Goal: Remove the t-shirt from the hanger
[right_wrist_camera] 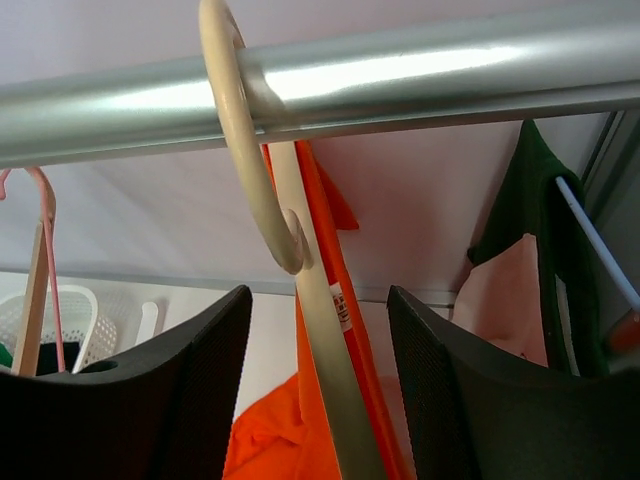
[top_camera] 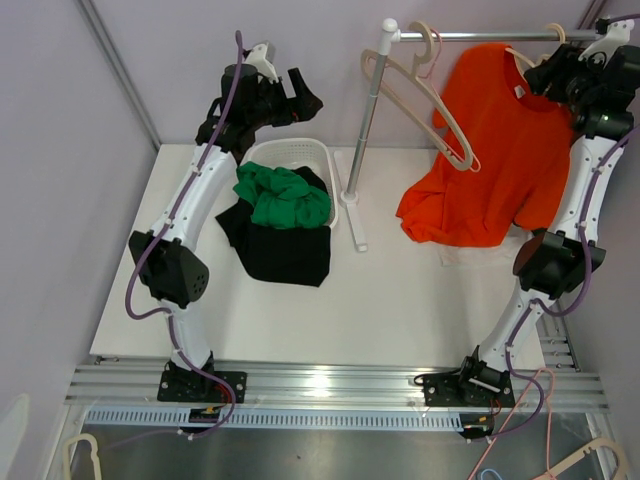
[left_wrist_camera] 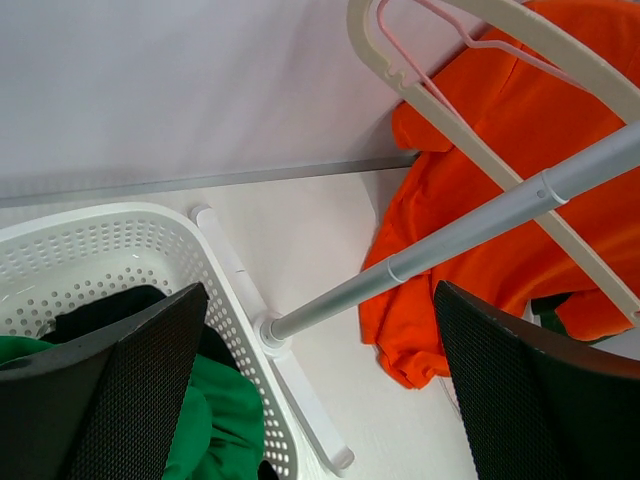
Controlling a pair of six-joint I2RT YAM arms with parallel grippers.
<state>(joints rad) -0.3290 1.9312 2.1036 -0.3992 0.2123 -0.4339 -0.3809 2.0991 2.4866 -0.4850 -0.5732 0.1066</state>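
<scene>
An orange t-shirt hangs from a cream hanger whose hook sits over the silver rail. The shirt's lower hem rests on the table. My right gripper is up at the rail by the shirt's collar. In the right wrist view it is open, with the hanger's neck and the orange collar passing between its fingers and gaps on both sides. My left gripper is open and empty, raised above the white basket. Its view shows the shirt behind the rack's pole.
The basket holds a green garment; a black one spills over its front. The rack's pole and foot stand mid-table. An empty cream hanger and a pink one hang left of the shirt. Dark green and pink garments hang further right.
</scene>
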